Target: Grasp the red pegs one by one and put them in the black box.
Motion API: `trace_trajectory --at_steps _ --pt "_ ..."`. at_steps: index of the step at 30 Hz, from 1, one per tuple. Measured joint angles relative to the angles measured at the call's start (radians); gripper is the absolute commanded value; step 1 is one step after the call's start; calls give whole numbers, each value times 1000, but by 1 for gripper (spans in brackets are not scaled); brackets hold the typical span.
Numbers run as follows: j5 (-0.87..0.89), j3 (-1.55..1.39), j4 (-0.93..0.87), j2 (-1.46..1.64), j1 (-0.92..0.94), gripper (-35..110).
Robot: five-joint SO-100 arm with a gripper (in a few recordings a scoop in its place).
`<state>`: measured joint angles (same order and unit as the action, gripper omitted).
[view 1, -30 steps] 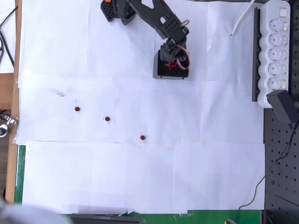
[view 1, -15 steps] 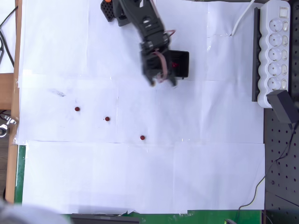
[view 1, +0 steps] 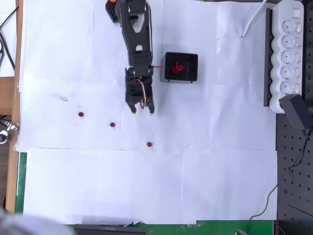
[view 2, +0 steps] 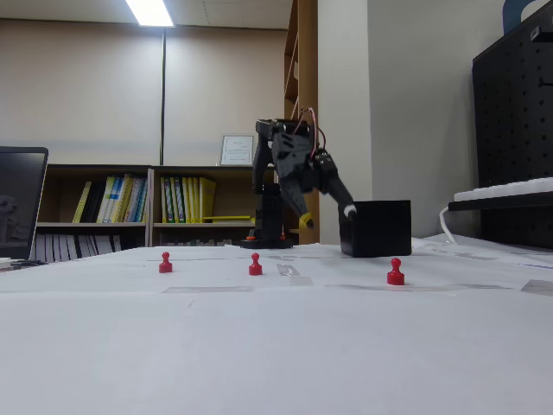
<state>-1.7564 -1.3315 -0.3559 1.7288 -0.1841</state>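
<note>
Three red pegs (view 1: 112,125) upright on paper, others inside black box (view 1: 192,76)

The white-papered table (view 1: 146,186) bears three red pegs (view 1: 112,125) and the black box (view 1: 191,73); a power strip (view 1: 288,54) is on a raised ledge beside the table.

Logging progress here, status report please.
Gripper open, empty, above the paper. Three red pegs loose; others in black box. Nothing in the way.
</note>
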Motion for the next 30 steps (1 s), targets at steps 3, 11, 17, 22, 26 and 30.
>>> trace_trajectory --at_steps 3,11,17,22,26,30 --pt "40 2 95 75 -14 22" --pt "144 2 325 230 -35 21" --pt "166 -72 405 319 -35 20" --pt "166 -178 407 399 -35 20" --pt "183 -250 407 451 -35 20" --pt "184 -331 407 515 -35 20"
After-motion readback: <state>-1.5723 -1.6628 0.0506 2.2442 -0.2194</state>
